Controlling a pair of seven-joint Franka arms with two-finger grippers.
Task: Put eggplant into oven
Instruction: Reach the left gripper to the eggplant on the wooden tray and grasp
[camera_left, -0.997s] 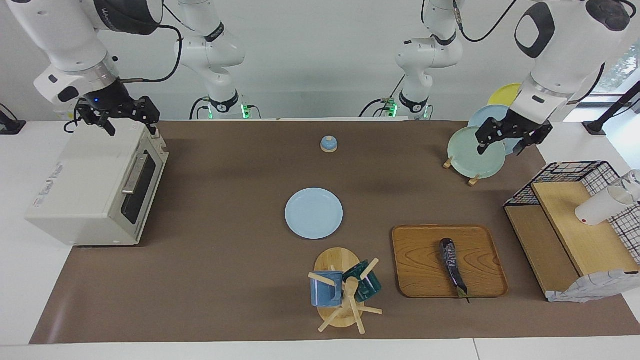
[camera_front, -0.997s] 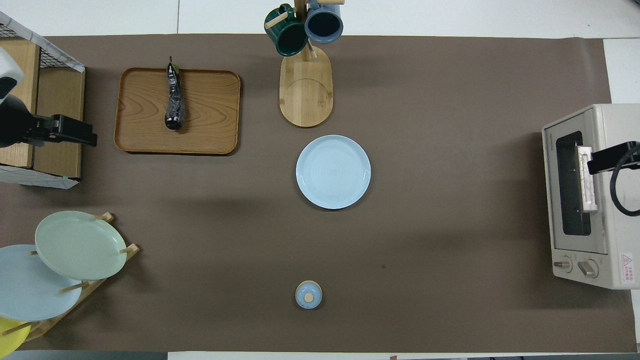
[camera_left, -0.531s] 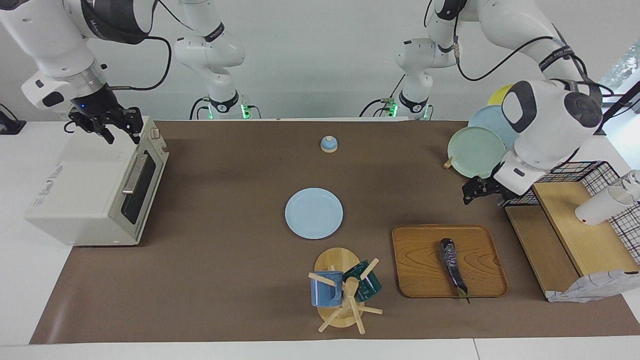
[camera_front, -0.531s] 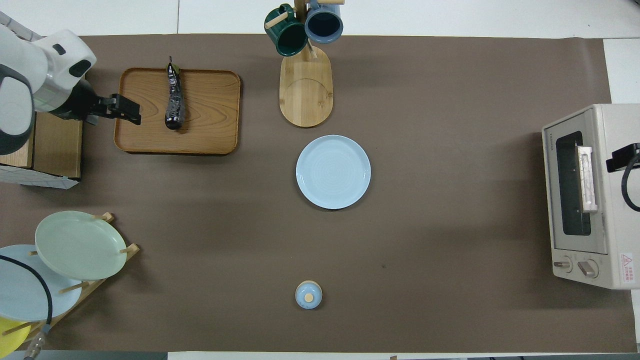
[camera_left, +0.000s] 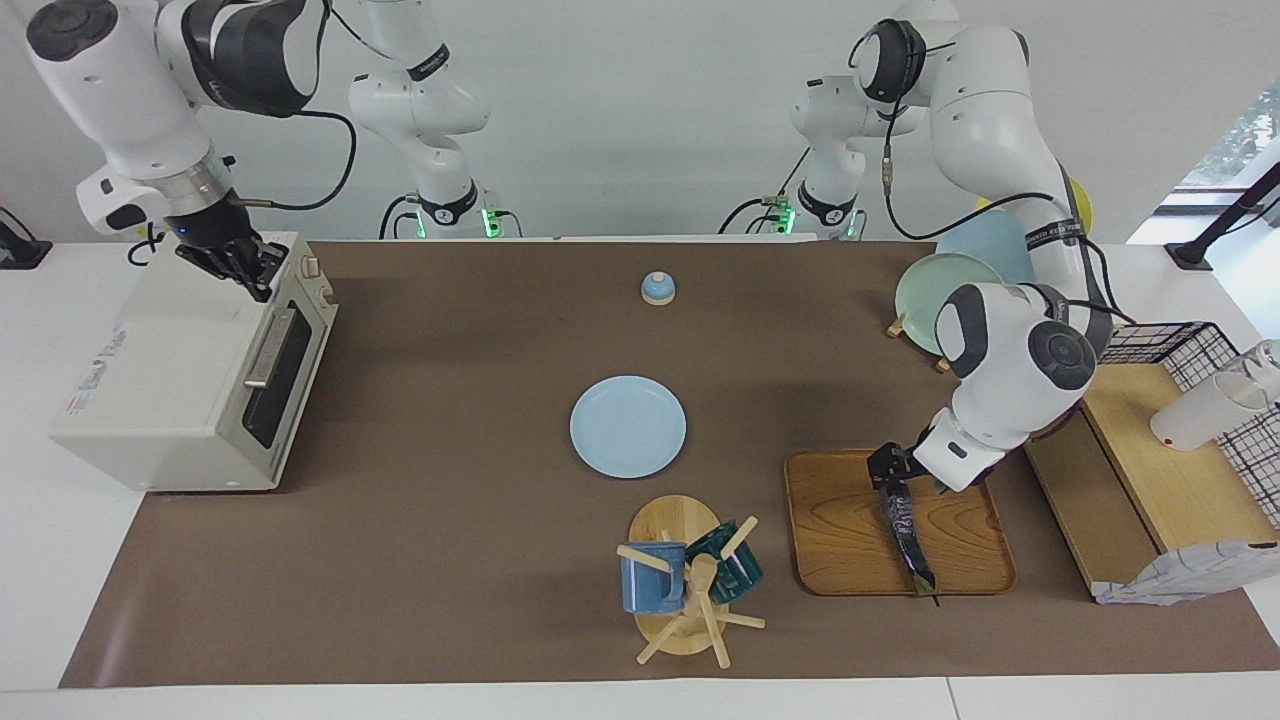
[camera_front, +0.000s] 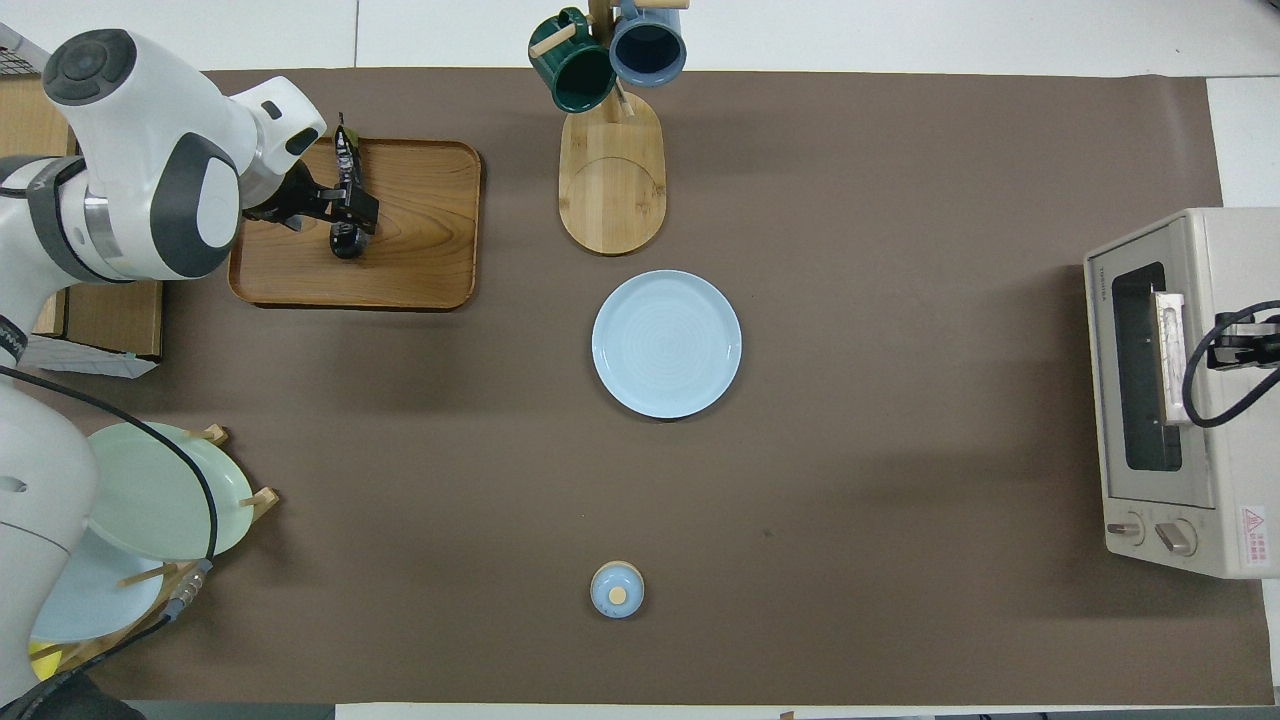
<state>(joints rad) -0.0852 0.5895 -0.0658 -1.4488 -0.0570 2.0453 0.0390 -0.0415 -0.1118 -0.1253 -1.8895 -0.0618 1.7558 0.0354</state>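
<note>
Glossy eggplant (camera_left: 905, 530) on the tray (camera_left: 850, 560) looks slippery, so the spread left gripper (camera_left: 890, 472) should pinch mid-body; right gripper (camera_left: 240, 268) pressed together.

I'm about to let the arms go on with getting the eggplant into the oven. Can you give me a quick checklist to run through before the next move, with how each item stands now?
1. Left gripper at the eggplant, over its end nearer the robots: ok.
2. Left gripper open, nothing gripped yet: ok.
3. Eggplant lying flat on the wooden tray, stem tip reaching over the tray's edge: ok.
4. Oven door open: not ok, it is closed.
5. Right gripper shut, over the oven's top near the door edge, not on the handle: not ok.
6. Path between tray and oven: cannot tell; the blue plate lies mid-table.
</note>
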